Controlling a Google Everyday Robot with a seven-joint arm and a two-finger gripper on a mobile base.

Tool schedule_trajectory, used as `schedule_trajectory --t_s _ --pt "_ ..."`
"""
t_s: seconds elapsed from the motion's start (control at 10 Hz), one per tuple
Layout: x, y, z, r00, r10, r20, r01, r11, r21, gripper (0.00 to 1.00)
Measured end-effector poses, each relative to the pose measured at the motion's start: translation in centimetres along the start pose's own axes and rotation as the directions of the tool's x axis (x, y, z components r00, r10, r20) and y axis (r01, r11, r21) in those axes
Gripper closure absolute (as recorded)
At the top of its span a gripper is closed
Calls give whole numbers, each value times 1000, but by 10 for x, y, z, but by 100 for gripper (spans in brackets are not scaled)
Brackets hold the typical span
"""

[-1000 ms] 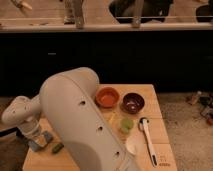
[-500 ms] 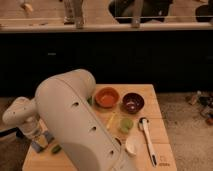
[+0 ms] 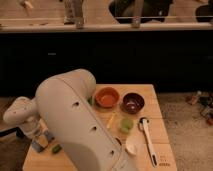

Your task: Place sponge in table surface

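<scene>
My gripper's two blue-grey fingers are low at the left end of the table surface (image 3: 160, 125), a pale plank tabletop. My gripper (image 3: 38, 138) is at the end of the white wrist by the table's left edge. I cannot tell whether its fingers rest on the wood or hang just above it, or whether they have anything between them. My large white arm (image 3: 75, 120) crosses the foreground and hides the table's middle left.
An orange bowl (image 3: 106, 96) and a dark brown bowl (image 3: 133, 102) stand at the back. A pale green lump (image 3: 126, 124), a yellow strip (image 3: 111, 120), a white spoon (image 3: 131, 146) and a long white utensil (image 3: 149, 141) lie at the right. A small dark green piece (image 3: 56, 148) lies beside my gripper's fingers.
The arm has shifted slightly to the left. The wrist and the gripper's fingers stay at the table's left end.
</scene>
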Motion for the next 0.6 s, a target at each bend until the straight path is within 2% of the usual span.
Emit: schedule_trajectory --t_s 0.2,0.3,0.6 --pt "-1 0 0 1000 2 0 -2 1000 0 26" --pt "-1 0 0 1000 2 0 -2 1000 0 22" --pt "-2 -1 1 1000 3 1 -3 1000 1 20"
